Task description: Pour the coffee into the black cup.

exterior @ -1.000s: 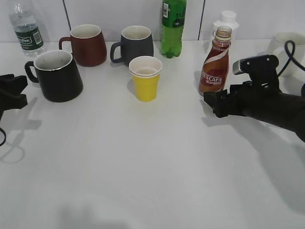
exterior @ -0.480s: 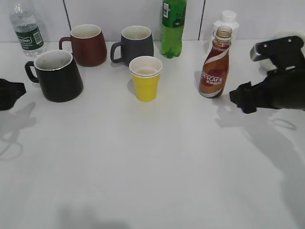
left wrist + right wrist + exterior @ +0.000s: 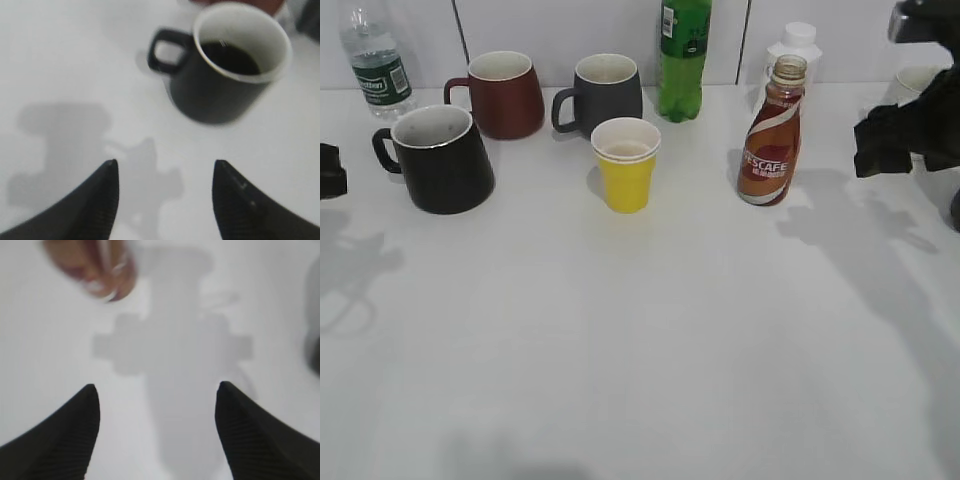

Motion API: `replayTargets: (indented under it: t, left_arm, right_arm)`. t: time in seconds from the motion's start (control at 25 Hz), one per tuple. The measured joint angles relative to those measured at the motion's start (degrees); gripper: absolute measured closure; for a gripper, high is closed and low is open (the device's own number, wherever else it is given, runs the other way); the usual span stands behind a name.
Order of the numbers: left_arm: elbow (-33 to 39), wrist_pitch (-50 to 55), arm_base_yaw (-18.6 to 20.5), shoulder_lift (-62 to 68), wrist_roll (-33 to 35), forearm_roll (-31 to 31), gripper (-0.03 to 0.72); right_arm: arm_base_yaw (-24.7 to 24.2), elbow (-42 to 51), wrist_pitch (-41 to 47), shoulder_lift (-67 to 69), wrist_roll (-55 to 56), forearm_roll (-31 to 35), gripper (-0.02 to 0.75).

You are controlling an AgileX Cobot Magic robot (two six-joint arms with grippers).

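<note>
- Fingers of the left gripper (image 3: 165, 192) stand spread wide with only bare table (image 3: 640, 330) between them; the right gripper (image 3: 157, 427) is parted wider and holds nothing.
- Coffee bottle (image 3: 772, 135) stands upright right of centre, long axis vertical, uncapped neck pointing up; curvy brown body, white swirl, "NESCAFE" label.
- Black cup (image 3: 438, 158) sits upright at the left, mouth up, handle (image 3: 384, 150) pointing left; glossy, tapered, pale inside, with dark liquid showing low inside in the left wrist view.
- Bottle and cup are well apart, a yellow paper cup (image 3: 625, 163) between them.
- Left arm shows only at the left edge beside the cup; the right arm hangs raised at the right edge, clear of the bottle.
</note>
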Motion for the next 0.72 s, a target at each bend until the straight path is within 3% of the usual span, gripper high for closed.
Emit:
replayTargets:
  t: [0.24,0.36,0.48,0.72]
  left_arm:
    - [-4.0,17.9,-9.2,-6.6,0.8,-3.2,0.239]
    - [-4.5,22.7,-13.2,-11.3,6.8,-4.7,0.242]
    - [-4.5,26.6,-15.3,-16.8,12.1,-6.9,0.258]
    - [-4.6,35.8,-15.7,-29.2,20.1,-9.4,0.289]
  right_arm:
    - [0.0,-2.9,11.0,-3.8,-9.8,11.7,0.181]
    - [0.0,-2.9,14.7,-7.7,-12.2,14.8,0.183]
    - [0.0,-2.9,18.1,-12.6,-13.0,16.2,0.183]
    - [0.0,0.4,22.0,-26.3,-13.4,17.6,0.183]
